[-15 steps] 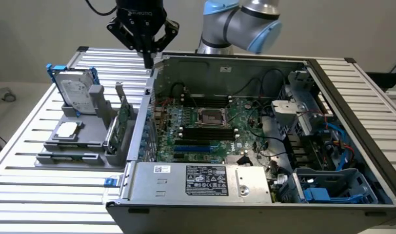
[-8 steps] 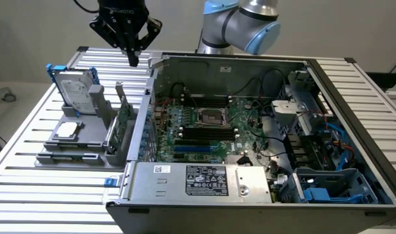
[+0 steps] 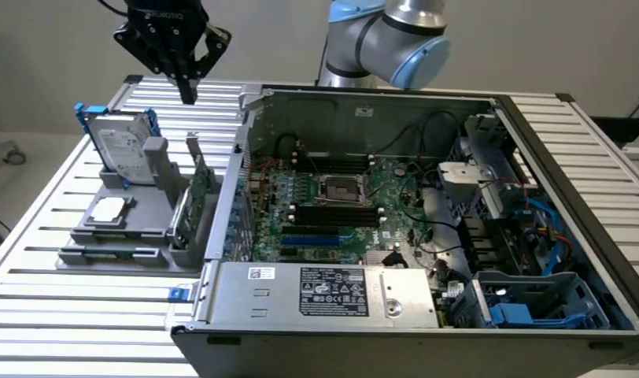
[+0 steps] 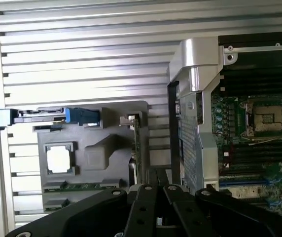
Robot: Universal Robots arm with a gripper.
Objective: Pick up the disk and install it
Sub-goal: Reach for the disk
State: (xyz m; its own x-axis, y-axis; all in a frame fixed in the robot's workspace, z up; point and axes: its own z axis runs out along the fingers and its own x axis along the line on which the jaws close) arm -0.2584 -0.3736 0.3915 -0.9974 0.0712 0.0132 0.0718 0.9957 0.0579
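Slatted table (image 3: pixel 89 315) holds the disk (image 3: pixel 125 148) (standing on edge), the empty tool (image 3: pixel 187 94) shut, raised nearby.

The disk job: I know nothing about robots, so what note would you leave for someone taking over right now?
Claw: shut and empty, hanging above the table, higher than the disk.
Disk: standing upright in the grey holder, to the exterior view's left of the open computer case.
Done: nothing visible; the disk is not picked up.
Left: pick-up and install.
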